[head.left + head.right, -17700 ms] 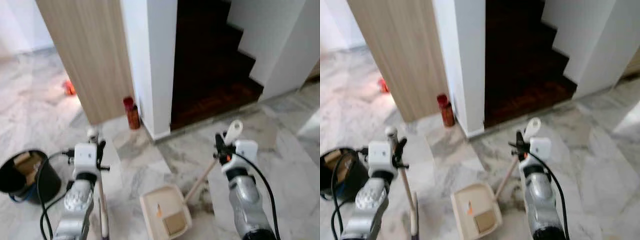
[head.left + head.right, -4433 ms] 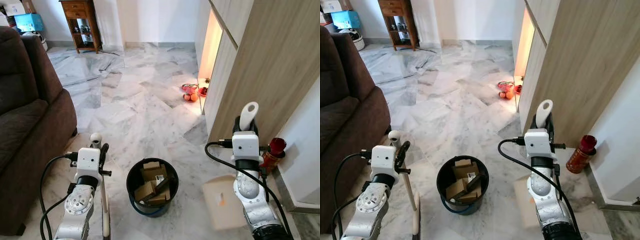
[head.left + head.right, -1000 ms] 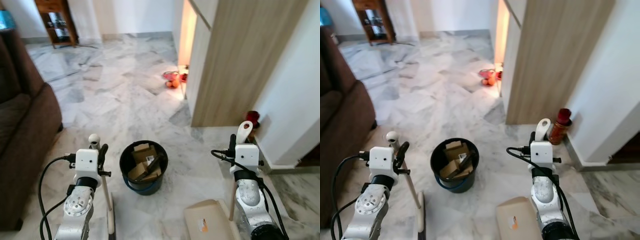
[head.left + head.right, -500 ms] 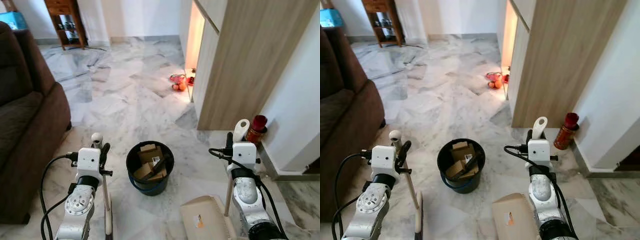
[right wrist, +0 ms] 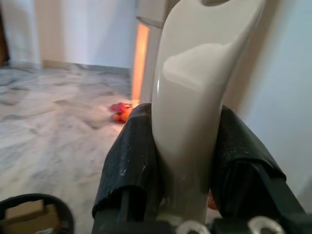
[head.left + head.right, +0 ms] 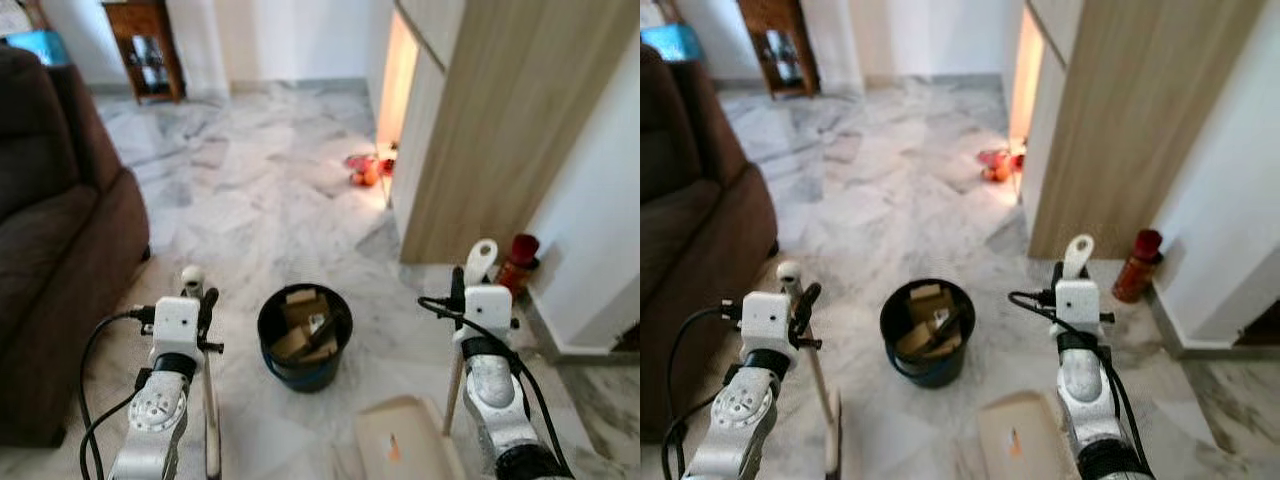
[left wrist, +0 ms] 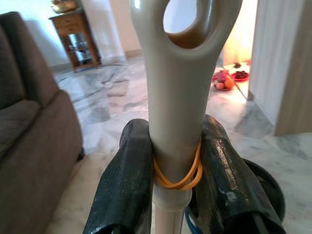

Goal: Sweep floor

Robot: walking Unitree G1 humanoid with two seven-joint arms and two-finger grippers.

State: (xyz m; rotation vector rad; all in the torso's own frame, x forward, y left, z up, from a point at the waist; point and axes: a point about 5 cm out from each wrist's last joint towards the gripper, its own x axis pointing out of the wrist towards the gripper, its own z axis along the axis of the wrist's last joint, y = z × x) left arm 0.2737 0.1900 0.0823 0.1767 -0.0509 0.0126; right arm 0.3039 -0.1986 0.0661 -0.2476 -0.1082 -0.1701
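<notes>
Marble floor, sofa on robot's left. Left gripper clamped on broom handle, upright. Right gripper clamped on dustpan handle; dustpan sits low, right of black bin, so right arm's nearer for tipping.

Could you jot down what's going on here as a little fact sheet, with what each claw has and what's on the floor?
Left claw: shut on the broom handle
Right claw: shut on the dustpan handle
Dustpan: cream, low between the arms, near the floor
Bucket: black, on the marble floor ahead, holding cardboard scraps
Sofa: brown, to the robot's left
Red bottle: standing by the white wall, right
Wooden cabinet: right, ahead
</notes>
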